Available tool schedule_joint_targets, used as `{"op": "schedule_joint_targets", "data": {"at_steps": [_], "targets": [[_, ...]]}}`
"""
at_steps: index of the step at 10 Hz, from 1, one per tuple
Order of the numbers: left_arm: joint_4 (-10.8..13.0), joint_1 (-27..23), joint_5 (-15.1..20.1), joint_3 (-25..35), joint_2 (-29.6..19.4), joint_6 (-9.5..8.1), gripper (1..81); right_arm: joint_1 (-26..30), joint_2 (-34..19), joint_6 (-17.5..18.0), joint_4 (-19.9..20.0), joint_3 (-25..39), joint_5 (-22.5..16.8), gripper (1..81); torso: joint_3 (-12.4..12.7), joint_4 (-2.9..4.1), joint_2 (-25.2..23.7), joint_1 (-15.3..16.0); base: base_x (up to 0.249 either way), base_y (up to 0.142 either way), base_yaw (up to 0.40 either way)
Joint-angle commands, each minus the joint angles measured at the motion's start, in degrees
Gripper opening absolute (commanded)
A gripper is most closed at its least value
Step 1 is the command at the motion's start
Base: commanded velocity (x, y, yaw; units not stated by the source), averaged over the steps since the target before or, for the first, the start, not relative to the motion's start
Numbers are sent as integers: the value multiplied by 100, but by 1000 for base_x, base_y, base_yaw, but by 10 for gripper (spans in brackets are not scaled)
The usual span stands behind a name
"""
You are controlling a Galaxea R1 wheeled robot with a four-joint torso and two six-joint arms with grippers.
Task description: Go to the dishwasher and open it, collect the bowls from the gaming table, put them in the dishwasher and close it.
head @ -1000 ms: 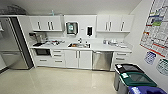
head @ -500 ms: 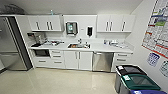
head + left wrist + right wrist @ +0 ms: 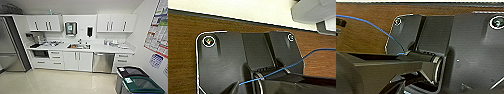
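Steel-fronted dishwasher (image 3: 103, 62) sits shut under the counter (image 3: 110, 49); I should approach square to its handle. Claw states: I cannot tell.

— Where is the dishwasher (image 3: 103, 62) set?
— Under the tabletop (image 3: 105, 48), right of the sink (image 3: 78, 46) (cabinets (image 3: 47, 23) are hung above).
— And nearer?
— Two bins (image 3: 136, 81) are placed at the right wall, a refrigerator (image 3: 10, 47) at far left.
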Motion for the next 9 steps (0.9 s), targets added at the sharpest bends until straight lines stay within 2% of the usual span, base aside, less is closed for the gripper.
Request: {"op": "schedule_joint_targets", "data": {"at_steps": [1, 9], "targets": [[47, -272, 279, 68, -90, 40, 811, 272, -36, -26, 27, 140, -297, 811, 0, 0, 0, 0, 115, 0, 0], [47, -272, 279, 68, -81, 40, 811, 289, -36, -26, 27, 122, -297, 811, 0, 0, 0, 2, 108, 0, 0]]}}
